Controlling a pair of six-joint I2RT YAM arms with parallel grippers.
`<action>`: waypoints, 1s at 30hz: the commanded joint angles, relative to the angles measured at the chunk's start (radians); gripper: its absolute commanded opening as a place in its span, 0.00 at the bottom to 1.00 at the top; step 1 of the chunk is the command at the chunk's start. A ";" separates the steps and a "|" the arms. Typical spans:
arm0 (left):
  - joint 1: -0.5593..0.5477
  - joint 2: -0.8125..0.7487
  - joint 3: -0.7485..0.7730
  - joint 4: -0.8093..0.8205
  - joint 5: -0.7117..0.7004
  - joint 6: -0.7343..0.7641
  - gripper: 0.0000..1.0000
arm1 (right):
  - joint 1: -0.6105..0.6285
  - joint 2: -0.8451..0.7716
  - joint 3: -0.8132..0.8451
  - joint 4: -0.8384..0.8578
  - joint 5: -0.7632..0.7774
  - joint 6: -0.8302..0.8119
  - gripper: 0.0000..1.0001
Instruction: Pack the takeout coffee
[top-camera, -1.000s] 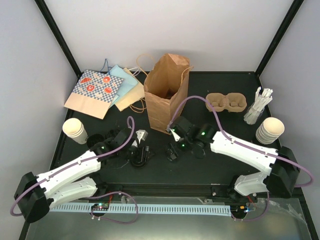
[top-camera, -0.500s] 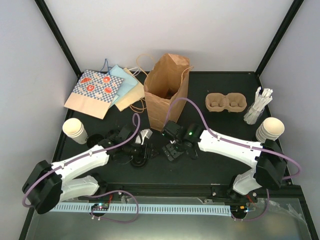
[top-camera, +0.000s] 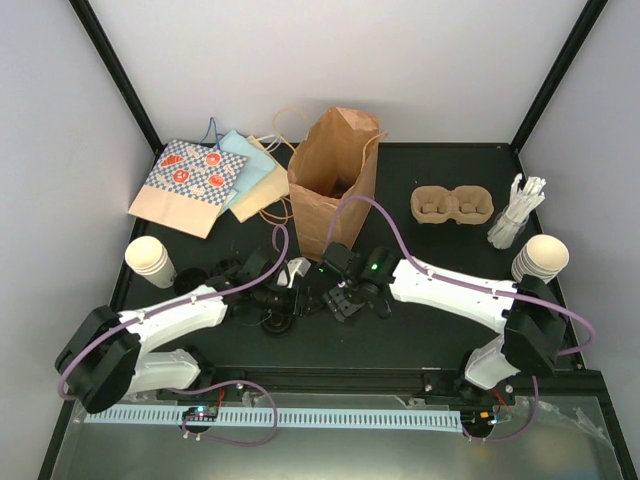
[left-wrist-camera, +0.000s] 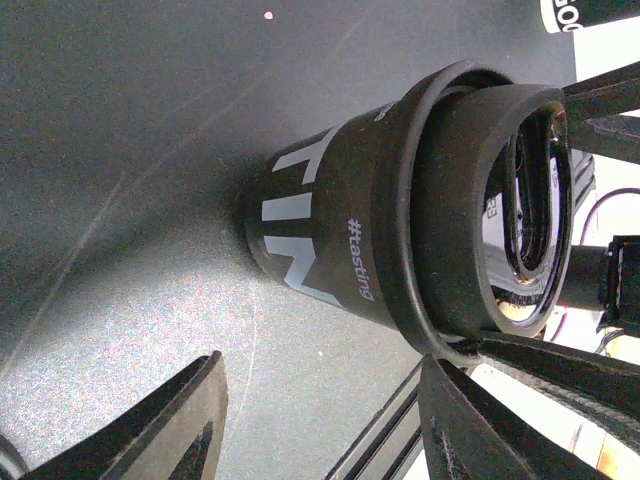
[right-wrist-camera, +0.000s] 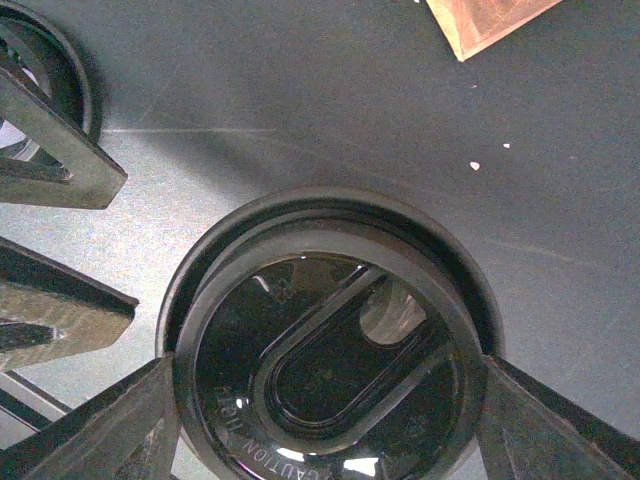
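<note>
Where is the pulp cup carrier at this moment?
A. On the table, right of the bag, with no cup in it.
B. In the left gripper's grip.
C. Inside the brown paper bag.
A: the pulp cup carrier sits on the table right of the brown paper bag, both hollows bare.
</note>
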 joint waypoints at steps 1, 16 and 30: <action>0.007 0.003 0.005 0.046 0.019 -0.008 0.55 | 0.011 0.018 0.013 -0.012 0.034 0.000 0.78; 0.120 -0.267 0.078 -0.234 -0.040 0.074 0.54 | -0.135 -0.145 0.002 0.009 -0.126 -0.020 0.67; 0.248 -0.462 0.173 -0.428 -0.112 0.160 0.55 | -0.500 -0.282 0.000 0.005 -0.726 -0.054 0.67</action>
